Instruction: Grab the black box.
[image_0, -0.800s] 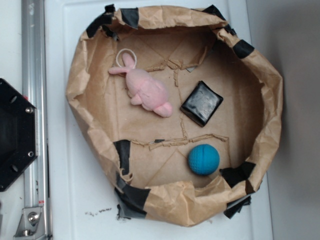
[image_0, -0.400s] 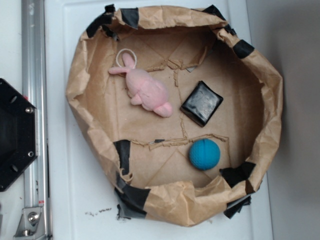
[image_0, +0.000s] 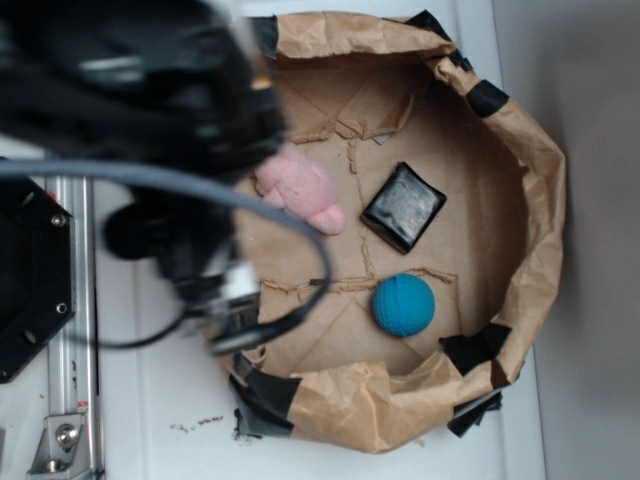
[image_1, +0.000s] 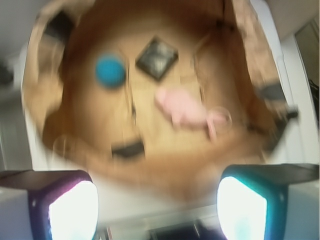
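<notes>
White tabletop (image_0: 160, 400) with a crumpled brown paper nest (image_0: 530, 200) on it, walls patched with black tape (image_0: 485, 97), floor creased and torn in ridges. An aluminium rail (image_0: 70, 330) runs along the table's left edge in the exterior view, a black hexagonal base plate (image_0: 30, 290) beside it, and a grey wall or floor band (image_0: 600, 240) lies past the table's right edge. A few dark specks (image_0: 195, 425) sit on the white surface below the nest. The arm (image_0: 150, 110) fills the upper left of the exterior view, heavily motion-blurred, with a grey cable (image_0: 300, 290) looping over the nest's near wall. The gripper (image_1: 157, 200) is over the nest rim, its fingers (image_1: 65, 205) wide apart at the bottom of the wrist view, nothing between them, nothing held. The black box (image_0: 404, 207) lies flat on the paper floor, well ahead of the gripper and slightly left of its centre line in the wrist view, corner pointing toward the fingers, glossy top wrinkled. The blue ball (image_0: 404, 304) is further left of the gripper's axis, near the box but apart from it, a torn paper ridge between them. The pink plush toy (image_0: 300, 190) lies closer to the gripper than the box, right of centre, partly hidden under the arm in the exterior view. The wrist view is blurred; fine detail is unreadable.
</notes>
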